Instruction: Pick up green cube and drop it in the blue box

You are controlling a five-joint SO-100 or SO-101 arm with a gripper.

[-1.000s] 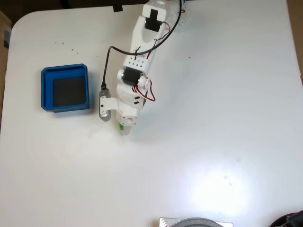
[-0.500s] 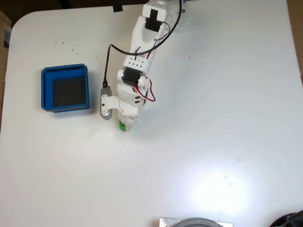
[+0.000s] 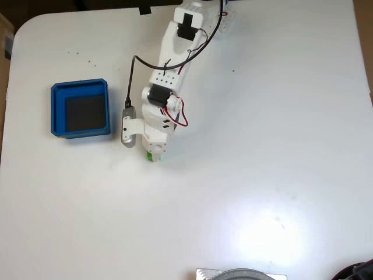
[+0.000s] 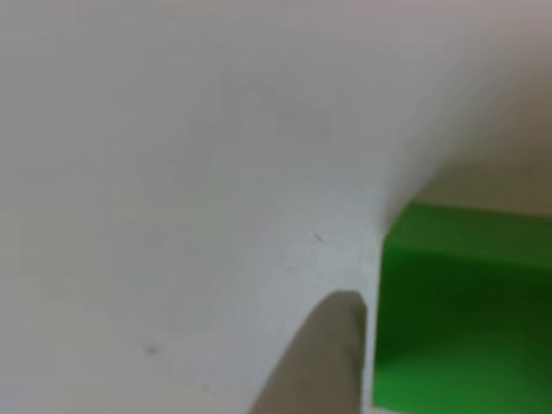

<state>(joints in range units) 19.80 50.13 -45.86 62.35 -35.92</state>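
Note:
In the fixed view the white arm reaches down from the top of the table, and my gripper [image 3: 152, 155] points downward. A sliver of the green cube [image 3: 150, 156] shows at its tip, standing on the table and mostly covered by the gripper. Close up in the other view, the green cube [image 4: 466, 319] takes up the lower right corner, with a blurred grey shape just left of it over the white table. The blue box [image 3: 56, 111], with its dark floor bare, sits on the table to the left of the gripper, a short gap away.
A grey camera module [image 3: 128, 129] sticks out from the arm's left side toward the box. A grey round object [image 3: 242, 274] sits at the bottom edge and a dark object [image 3: 358, 271] at the bottom right corner. The table's rounded corner lies at the upper left.
The arm has shifted slightly to the left, and the gripper tip sits at about the same height in the view. The green sliver stays at its tip. The box has not moved.

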